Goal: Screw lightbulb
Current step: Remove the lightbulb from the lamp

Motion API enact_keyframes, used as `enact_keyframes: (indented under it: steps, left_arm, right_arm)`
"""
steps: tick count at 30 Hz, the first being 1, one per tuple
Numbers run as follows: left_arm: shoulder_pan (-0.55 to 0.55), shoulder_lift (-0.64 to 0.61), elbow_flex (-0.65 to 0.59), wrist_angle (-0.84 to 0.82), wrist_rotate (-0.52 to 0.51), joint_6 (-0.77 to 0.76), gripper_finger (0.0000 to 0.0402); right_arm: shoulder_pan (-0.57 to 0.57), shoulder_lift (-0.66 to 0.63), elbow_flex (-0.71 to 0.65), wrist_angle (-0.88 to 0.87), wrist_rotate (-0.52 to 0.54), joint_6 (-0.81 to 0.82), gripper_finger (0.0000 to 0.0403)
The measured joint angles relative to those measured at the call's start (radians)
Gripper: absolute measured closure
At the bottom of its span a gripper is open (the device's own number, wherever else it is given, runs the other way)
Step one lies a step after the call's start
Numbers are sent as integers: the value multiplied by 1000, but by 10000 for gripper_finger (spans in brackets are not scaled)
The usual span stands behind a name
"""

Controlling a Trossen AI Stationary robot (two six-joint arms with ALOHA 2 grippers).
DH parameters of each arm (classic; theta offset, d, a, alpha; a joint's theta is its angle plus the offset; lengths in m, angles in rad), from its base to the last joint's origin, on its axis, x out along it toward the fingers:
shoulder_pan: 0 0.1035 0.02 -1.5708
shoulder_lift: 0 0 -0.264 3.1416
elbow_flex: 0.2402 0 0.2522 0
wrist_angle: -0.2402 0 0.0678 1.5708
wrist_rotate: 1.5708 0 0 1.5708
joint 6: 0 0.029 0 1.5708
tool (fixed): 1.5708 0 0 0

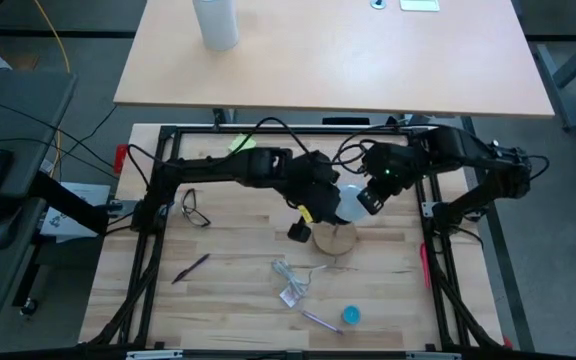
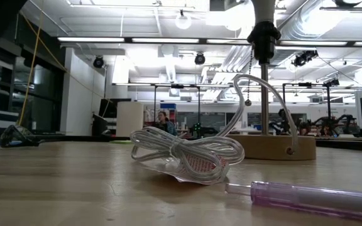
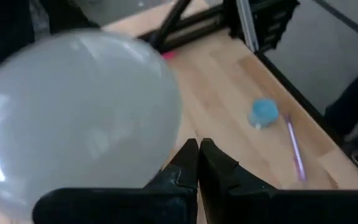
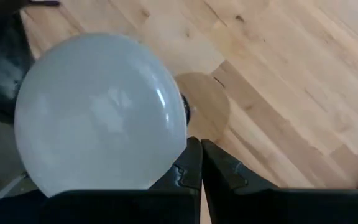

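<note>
Pale wooden bench (image 1: pixel 238 290) fills the lower middle of the frame, both dark arms meeting at its middle. Between them sits the white frosted lightbulb (image 1: pixel 351 203), well above the round wooden disc base (image 1: pixel 334 241). The left hand (image 3: pixel 198 163) and right hand (image 4: pixel 194 160) both show fingers closed together, pressed beside the globe rather than around it. Seating the bulb seems the step in hand; next comes turning it in the socket. That socket and the bulb's screw end are hidden.
</note>
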Motion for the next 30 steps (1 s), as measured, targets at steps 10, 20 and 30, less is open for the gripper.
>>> enact_keyframes:
  steps: [10, 20, 30]
  left_arm:
    - [56, -112, 2, -226, -196, -18, 401]
    - [156, -38, 0, -97, -221, 138, 401]
    - [102, -35, 0, -10, -215, 178, 401]
  right_arm:
    - [38, -24, 1, -42, -98, 17, 403]
    - [178, -17, 1, 45, -118, 146, 403]
    - [156, 8, 1, 97, -106, 131, 403]
